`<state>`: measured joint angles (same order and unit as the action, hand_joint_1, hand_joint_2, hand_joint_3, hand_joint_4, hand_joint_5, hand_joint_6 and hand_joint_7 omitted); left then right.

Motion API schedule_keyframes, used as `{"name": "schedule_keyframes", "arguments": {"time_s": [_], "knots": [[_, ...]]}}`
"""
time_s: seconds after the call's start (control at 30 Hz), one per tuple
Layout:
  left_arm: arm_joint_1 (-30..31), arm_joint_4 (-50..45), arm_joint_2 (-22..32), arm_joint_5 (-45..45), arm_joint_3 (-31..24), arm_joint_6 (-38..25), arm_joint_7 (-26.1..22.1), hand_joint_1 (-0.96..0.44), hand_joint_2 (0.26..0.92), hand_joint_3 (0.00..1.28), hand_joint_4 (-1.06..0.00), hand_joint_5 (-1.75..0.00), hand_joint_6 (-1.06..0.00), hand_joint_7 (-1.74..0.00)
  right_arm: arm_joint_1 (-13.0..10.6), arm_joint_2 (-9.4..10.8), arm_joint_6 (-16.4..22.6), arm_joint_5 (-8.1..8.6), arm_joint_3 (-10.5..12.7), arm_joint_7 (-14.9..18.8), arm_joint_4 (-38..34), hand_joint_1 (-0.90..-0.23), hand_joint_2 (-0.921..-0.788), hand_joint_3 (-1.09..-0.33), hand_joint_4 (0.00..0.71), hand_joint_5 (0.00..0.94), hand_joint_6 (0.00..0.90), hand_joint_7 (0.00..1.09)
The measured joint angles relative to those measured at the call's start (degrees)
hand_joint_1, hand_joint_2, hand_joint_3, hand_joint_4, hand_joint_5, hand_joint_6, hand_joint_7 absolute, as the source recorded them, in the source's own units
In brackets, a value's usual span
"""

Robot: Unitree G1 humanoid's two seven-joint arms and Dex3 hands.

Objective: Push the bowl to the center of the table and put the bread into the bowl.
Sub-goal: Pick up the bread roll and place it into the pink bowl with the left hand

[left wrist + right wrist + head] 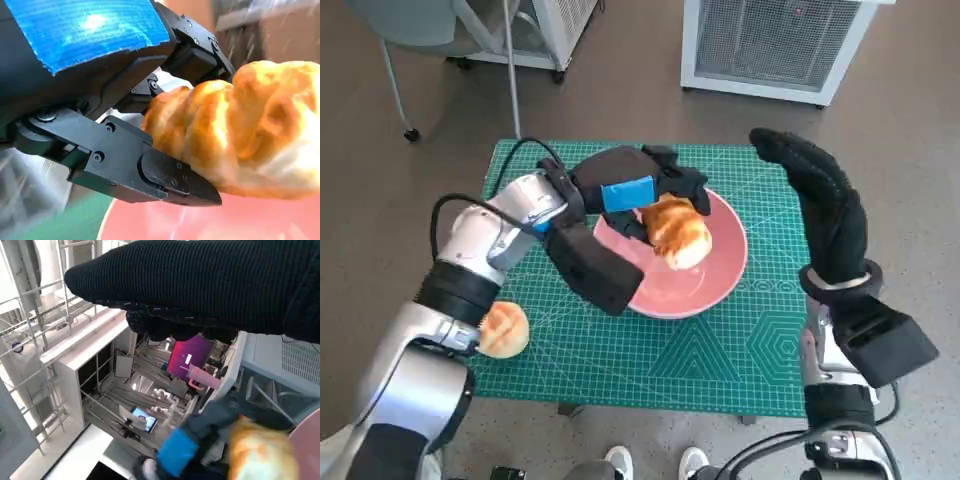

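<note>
The bread (678,231), a golden braided piece, sits in the grip of our left hand (638,191) directly over the pink bowl (720,272), and from our head view we cannot tell whether it touches the bowl's inside or hangs just above it. In our left wrist view the black fingers (165,180) close under and behind the bread (240,130), with the bowl's pink surface (210,225) just beneath. The bowl rests on the green cutting mat (740,350) that covers the table, near the middle and somewhat toward the far edge. A second bread roll (503,328) lies on the mat near the near-left corner, beside our left forearm and well apart from the bowl. Our right hand (825,205), in its knitted glove, is raised above the right edge of the table with fingers extended and holding nothing, clear of the bowl's rim.
</note>
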<state>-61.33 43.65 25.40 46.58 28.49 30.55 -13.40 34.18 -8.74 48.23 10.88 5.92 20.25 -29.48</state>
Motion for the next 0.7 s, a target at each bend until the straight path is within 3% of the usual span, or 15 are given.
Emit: {"name": "schedule_keyframes", "arguments": {"time_s": [0.37,0.7], "knots": [[7.82,-13.72,4.32,-6.08,-3.14,-3.07,-9.28,-0.34,0.836,0.00,-0.03,0.00,-0.21,-0.06,-0.19,0.35,-0.11,-0.42,-0.15,-0.69,0.24,-0.668,-0.921,-0.816,0.252,0.007,-0.001,0.64],[16.68,-31.22,13.58,-14.64,-11.96,-5.35,-17.19,-0.38,0.836,0.00,0.00,0.00,-0.20,-0.04,-0.18,1.29,-0.37,-0.10,-0.51,-0.69,0.27,-0.667,-0.921,-0.812,0.254,0.008,-0.001,0.65]]}}
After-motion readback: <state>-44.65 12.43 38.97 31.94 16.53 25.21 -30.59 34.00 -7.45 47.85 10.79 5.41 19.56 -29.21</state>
